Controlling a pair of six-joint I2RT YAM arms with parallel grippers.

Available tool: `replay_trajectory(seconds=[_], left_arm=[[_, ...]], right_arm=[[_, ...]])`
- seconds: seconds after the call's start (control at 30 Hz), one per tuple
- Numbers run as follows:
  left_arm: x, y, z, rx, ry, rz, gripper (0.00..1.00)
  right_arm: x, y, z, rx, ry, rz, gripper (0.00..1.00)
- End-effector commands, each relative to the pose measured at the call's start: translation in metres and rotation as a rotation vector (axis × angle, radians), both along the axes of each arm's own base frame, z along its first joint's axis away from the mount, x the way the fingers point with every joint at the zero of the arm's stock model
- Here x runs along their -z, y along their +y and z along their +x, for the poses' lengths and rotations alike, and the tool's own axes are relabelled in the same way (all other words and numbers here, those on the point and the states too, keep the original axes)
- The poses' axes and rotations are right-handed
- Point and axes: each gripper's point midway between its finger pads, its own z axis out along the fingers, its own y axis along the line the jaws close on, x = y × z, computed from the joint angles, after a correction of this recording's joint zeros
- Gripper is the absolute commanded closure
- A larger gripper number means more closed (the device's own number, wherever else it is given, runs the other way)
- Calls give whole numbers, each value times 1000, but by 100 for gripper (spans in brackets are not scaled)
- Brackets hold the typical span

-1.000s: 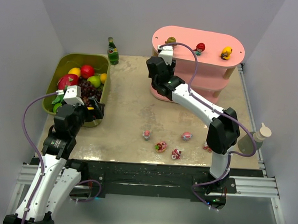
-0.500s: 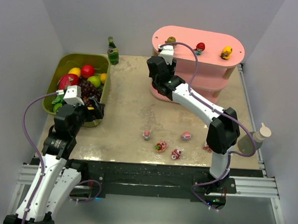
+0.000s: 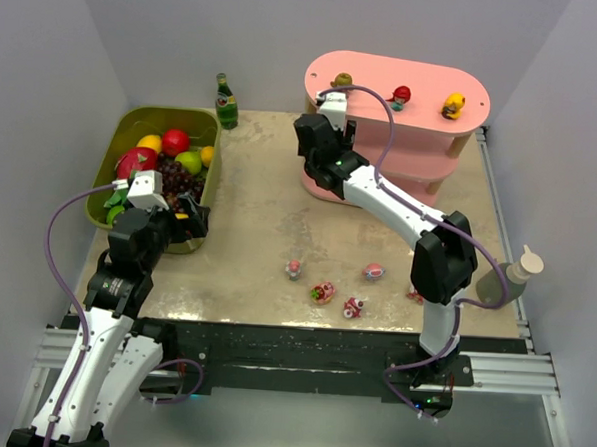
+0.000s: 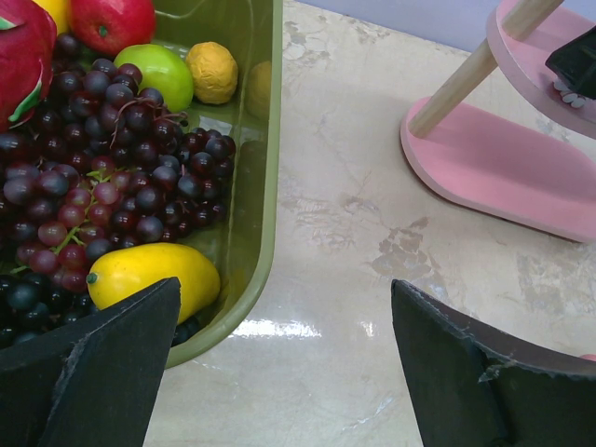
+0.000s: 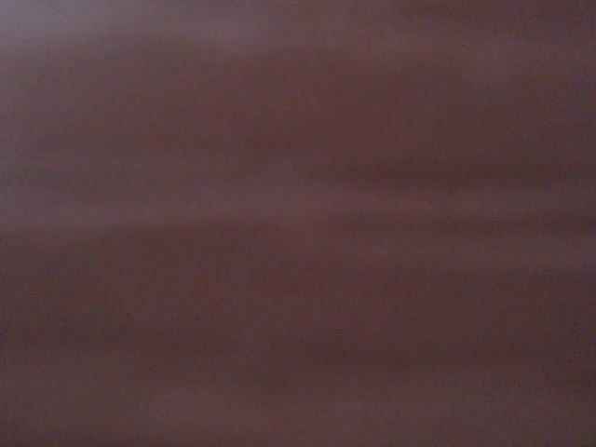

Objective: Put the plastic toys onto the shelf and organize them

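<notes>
Toys (image 3: 323, 292) lie scattered on the table (image 3: 259, 211) near its front edge, five as far as can be counted, the rightmost partly behind the right arm. None is being touched.

Further back on the left, the left gripper (image 4: 286, 312) hovers over the near right corner of the green bin (image 3: 169, 112) of toy fruit, its jaws spread wide and holding nothing.

Farther and to the right, the right gripper (image 3: 342, 124) reaches in at the left end of the pink shelf (image 3: 387, 68), under the top board. Its fingers are partly hidden there and its own camera shows only a dark blur; the jaws are at least partly spread, but I cannot tell whether they are pinching a toy.

On the top board three figurines (image 3: 400, 94) stand in a row, well apart: brown-haired at left, red in the middle, yellow at right.

By my reckoning the task is about a third done. Three toys are placed, and the five near ones are yet to be carried over.
</notes>
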Motion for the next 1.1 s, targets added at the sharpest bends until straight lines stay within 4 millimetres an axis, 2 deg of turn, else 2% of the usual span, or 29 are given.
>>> replay_trajectory(seconds=[0.0, 0.3, 0.53, 0.57, 0.67, 0.77, 0.8, 0.83, 0.9, 0.97, 1.07], left_arm=[[-4, 2, 2, 1, -16, 9, 1], [-6, 2, 0, -1, -22, 8, 1], [-9, 3, -1, -3, -34, 7, 1], [-9, 3, -1, -2, -37, 4, 1], [-12, 3, -3, -3, -46, 3, 1], [-12, 2, -4, 1, -49, 0, 1], [-12, 2, -4, 2, -50, -1, 0], [-12, 2, -4, 4, -49, -1, 1], [-13, 1, -5, 9, -53, -4, 1], [-14, 1, -5, 11, -57, -5, 0], [-15, 0, -6, 17, -63, -7, 1]], right_arm=[[-23, -7, 2, 27, -50, 19, 23], [-39, -5, -4, -25, -82, 50, 14], [-53, -2, -18, -114, -98, 68, 12], [-63, 1, -21, -146, -118, 91, 12], [-63, 2, -28, -183, -105, 90, 12], [-67, -4, -39, -193, -96, 98, 12], [-77, -7, -46, -211, -110, 116, 11], [-70, -6, -51, -229, -93, 119, 11], [-74, -9, -62, -263, -86, 129, 11], [-65, -13, -71, -273, -42, 115, 11], [-71, -20, -89, -298, -34, 141, 11]])
